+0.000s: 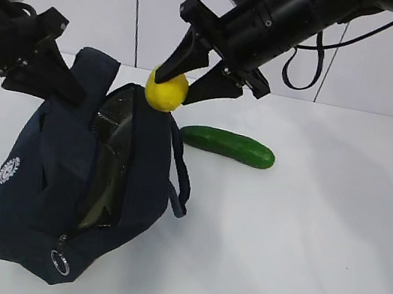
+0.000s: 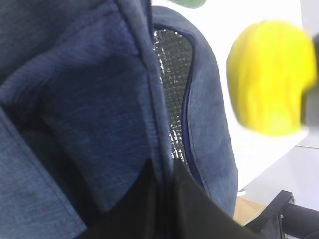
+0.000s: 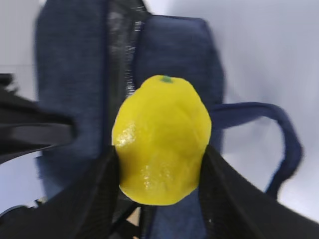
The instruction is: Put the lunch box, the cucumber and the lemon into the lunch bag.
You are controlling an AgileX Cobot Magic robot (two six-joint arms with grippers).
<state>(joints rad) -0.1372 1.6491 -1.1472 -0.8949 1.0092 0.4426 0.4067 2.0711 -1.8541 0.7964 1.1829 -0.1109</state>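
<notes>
1. The right gripper point(image 1: 179, 83) is closed on the lemon point(image 1: 166, 90), one finger on each side (the right wrist view shows both pads pressed to the fruit point(image 3: 160, 142)).
2. The lemon hangs in the air just above the far end of the bag point(image 1: 59, 191), over its right side panel.
3. The left gripper point(image 1: 66, 86) pinches the bag's upper fabric near one handle and holds that side raised; the left wrist view shows its fingers point(image 2: 149, 209) closed on a fabric edge.
4. The bag lies on the white table point(image 1: 315, 252), its mouth open with silver lining point(image 2: 172, 89) visible inside. The ring pull point(image 1: 60, 262) sits at the near end.
5. A glossy object shows in the opening point(image 1: 105, 169) (identity cannot be confirmed).
6. The cucumber point(image 1: 228, 146) lies on the table, right of the bag, apart from it.
</notes>
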